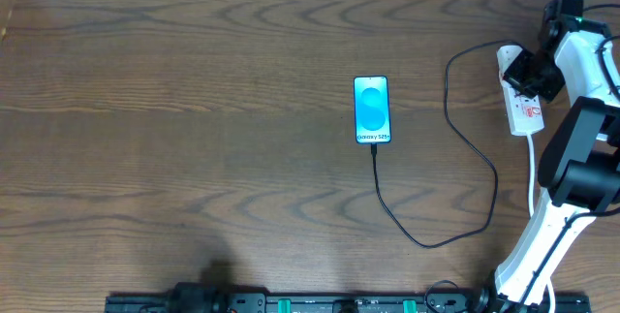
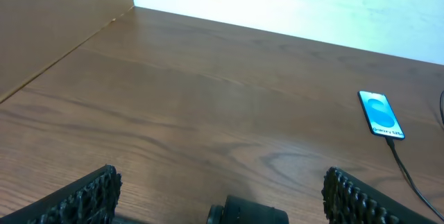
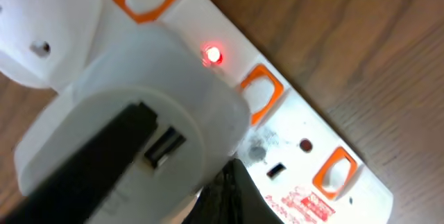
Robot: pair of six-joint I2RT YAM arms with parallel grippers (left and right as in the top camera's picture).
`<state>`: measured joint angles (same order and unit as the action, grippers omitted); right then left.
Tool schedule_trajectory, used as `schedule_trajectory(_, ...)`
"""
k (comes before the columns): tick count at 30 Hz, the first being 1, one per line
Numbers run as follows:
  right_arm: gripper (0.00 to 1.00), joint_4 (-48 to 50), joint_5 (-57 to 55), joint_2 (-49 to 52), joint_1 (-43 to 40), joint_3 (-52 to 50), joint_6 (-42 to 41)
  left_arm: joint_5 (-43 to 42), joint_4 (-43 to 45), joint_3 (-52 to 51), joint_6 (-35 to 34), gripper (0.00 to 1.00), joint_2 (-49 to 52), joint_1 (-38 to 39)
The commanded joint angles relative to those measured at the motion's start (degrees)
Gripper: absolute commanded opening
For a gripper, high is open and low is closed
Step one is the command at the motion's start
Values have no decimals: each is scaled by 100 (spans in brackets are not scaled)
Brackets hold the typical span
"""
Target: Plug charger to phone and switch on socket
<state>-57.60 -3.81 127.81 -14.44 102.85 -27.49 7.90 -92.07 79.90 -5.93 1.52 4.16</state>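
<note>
Closest in, the charger's white adapter [image 3: 118,134] is sitting in the socket [image 3: 305,123] directly beneath my right gripper [image 3: 232,182], fingers pinching together on nothing, its length running under them, while the phone [image 1: 372,109] is lying well off leftward and my wide-open left gripper [image 2: 225,196] is idling far away.

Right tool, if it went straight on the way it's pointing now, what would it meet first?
Probably the socket, its white face just beside the charger's adapter. The shut right tool looks almost on it, though depth is unclear.
</note>
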Motion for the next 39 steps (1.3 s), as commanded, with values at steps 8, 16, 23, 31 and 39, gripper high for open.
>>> schedule_trajectory(8,1,160,-474,-2577,-514,-42,-286,74,-153,-28,35,93,-87,-26)
schedule_trajectory(16,3,1314,846,-4660,-575,-42,-297,74,-153,-79,35,93,-133,-455)
schedule_trajectory(23,4,1434,1663,-5709,-570,-42,-61,72,-151,-83,33,93,-136,-575)
schedule_trajectory(31,10,1167,1620,-6170,-431,-48,101,72,-234,-81,33,93,-133,-575)
schedule_trajectory(39,15,1104,1620,-6645,-120,-48,400,17,883,-245,-7,93,-133,-575)
